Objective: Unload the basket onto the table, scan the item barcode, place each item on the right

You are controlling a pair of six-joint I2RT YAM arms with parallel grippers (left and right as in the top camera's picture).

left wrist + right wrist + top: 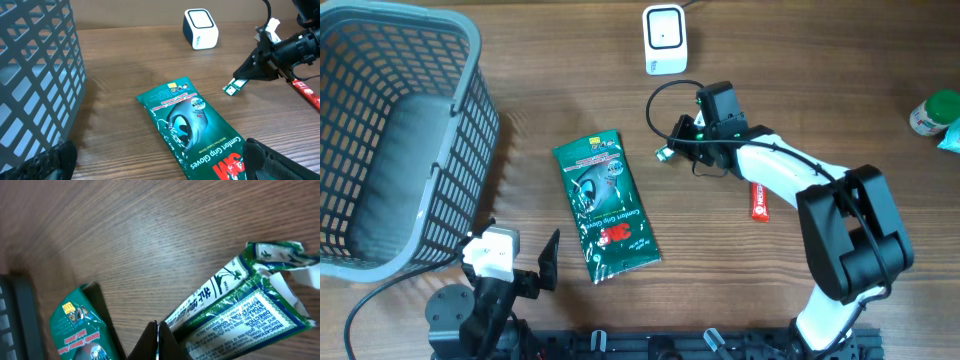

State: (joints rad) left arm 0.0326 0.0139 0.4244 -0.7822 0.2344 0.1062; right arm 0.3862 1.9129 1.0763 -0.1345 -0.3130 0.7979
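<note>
Right hand [157, 335] is clamped on the small green-and-white paper sachet [235, 310], low over the counter near the white boxy scanner [663, 38]. Lift it and turn its barcode toward the scanner window. Left hand [520, 255] is spread apart, empty.

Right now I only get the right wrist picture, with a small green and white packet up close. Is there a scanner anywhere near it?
Observer: Yes, a white scanner stands on the table beyond the right end effector, which is shut on the small packet.
Operator: And the green thing in the corner of my picture?
Observer: That is a pack of gloves, lying flat in the middle of the table with nothing touching it.
Operator: What about the other arm?
Observer: The left end effector is wide open and holds nothing.
</note>
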